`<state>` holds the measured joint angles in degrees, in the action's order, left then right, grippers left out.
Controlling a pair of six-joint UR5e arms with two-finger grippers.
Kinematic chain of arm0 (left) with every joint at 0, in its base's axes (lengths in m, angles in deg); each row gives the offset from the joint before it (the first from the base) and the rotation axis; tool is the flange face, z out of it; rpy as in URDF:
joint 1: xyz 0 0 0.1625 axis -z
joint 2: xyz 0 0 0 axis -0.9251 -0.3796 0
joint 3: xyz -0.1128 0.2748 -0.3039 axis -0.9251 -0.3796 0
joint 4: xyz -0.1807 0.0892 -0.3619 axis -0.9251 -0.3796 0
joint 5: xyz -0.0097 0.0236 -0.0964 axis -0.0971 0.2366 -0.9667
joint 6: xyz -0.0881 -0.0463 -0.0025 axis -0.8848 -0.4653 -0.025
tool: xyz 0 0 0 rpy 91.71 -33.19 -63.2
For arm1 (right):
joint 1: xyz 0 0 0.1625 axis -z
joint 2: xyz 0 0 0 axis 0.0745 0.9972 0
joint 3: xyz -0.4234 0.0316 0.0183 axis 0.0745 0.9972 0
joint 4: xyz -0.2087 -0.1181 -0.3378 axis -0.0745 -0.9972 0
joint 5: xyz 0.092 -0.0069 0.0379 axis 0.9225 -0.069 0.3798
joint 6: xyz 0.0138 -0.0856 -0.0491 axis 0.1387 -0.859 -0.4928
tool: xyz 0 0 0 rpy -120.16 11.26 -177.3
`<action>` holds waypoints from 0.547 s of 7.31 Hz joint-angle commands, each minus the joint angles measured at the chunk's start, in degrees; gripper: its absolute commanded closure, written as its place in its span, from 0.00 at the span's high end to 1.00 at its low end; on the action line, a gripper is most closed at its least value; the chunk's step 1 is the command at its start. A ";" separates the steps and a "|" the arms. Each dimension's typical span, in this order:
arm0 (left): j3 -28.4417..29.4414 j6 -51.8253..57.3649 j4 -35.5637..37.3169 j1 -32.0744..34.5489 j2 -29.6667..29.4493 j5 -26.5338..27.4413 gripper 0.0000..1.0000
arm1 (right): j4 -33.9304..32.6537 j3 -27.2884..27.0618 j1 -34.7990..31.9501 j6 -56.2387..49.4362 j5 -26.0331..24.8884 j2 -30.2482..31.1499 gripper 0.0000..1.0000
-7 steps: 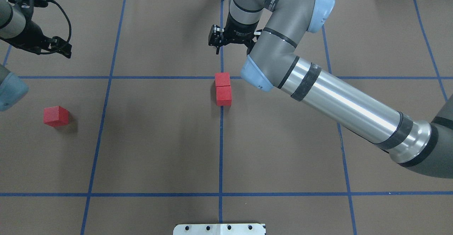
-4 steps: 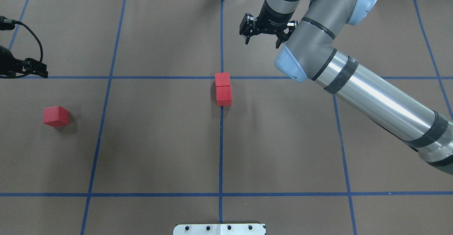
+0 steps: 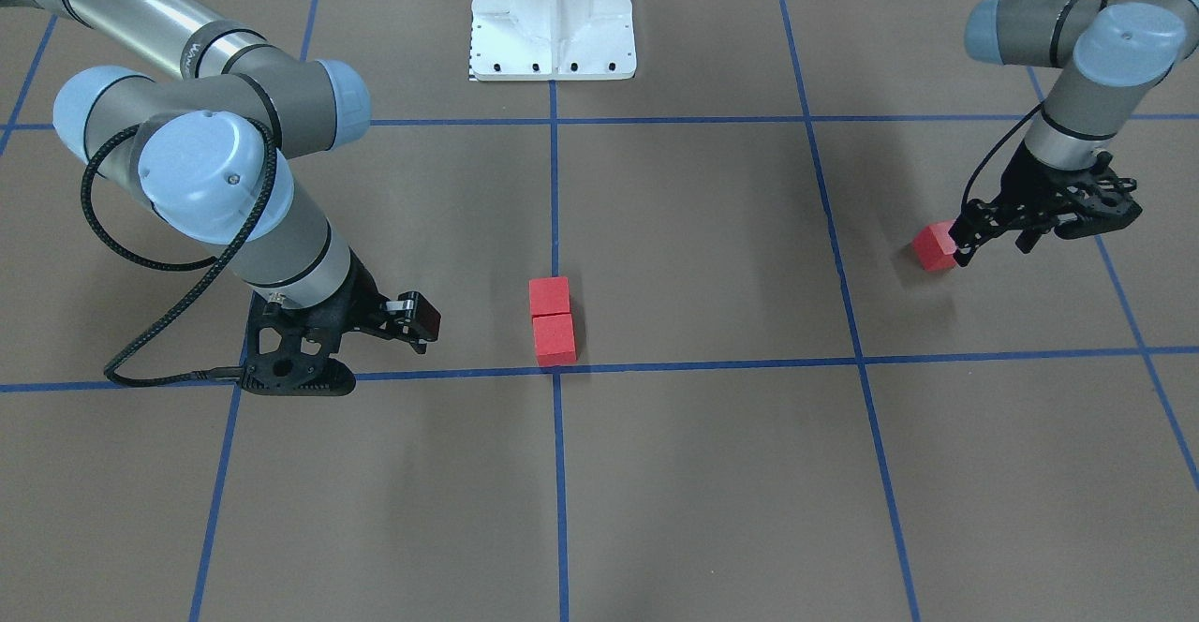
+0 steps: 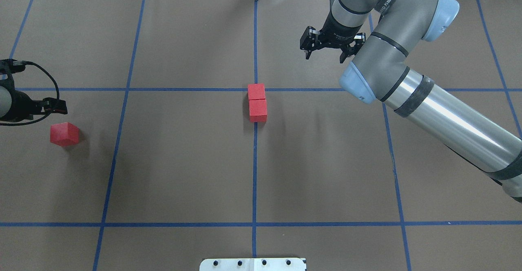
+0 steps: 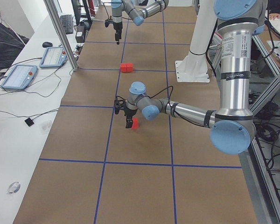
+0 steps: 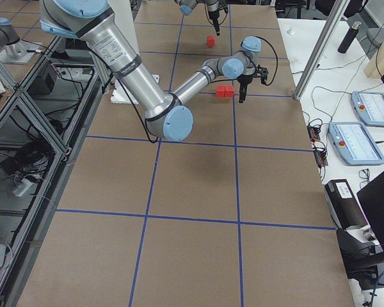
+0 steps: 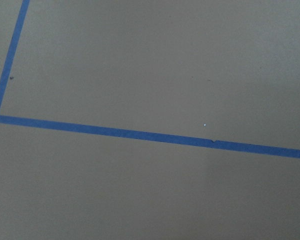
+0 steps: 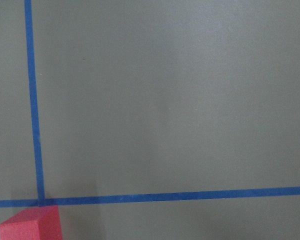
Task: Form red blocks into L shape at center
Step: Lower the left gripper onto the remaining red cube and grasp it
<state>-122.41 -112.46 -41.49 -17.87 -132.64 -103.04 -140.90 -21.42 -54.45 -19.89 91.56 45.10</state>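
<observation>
At the center, where two blue tape lines cross, two cubes are found touching end to end. The first red block lies on the crossing, and the second red block lies on the line on the robot's side of it. The third red block is set well apart, on the robot's left. The left gripper is positioned just beside this block, jaws apart and enclosing nothing. The right gripper is positioned beyond the pair, to the robot's right of them, jaws spread and empty. Three blocks, two arms and one white base plate are counted. Printed lettering is carried on the right arm, but it is too small to be read.
</observation>
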 commanded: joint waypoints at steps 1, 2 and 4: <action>0.01 -1.94 -0.29 -2.70 0.06 1.52 1.00 | 0.05 0.11 -0.01 -0.24 -0.09 0.24 0.99; 0.01 -1.94 -0.28 -3.14 0.06 1.69 1.00 | 0.05 0.11 -0.01 -0.24 -0.09 0.24 0.99; 0.01 -2.12 -0.20 -4.28 0.14 1.34 1.00 | 0.22 0.11 0.07 -0.07 -0.09 -0.02 0.99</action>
<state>-122.40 -114.46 -41.72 -21.52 -132.53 -101.50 -140.81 -21.31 -54.45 -20.05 91.47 45.24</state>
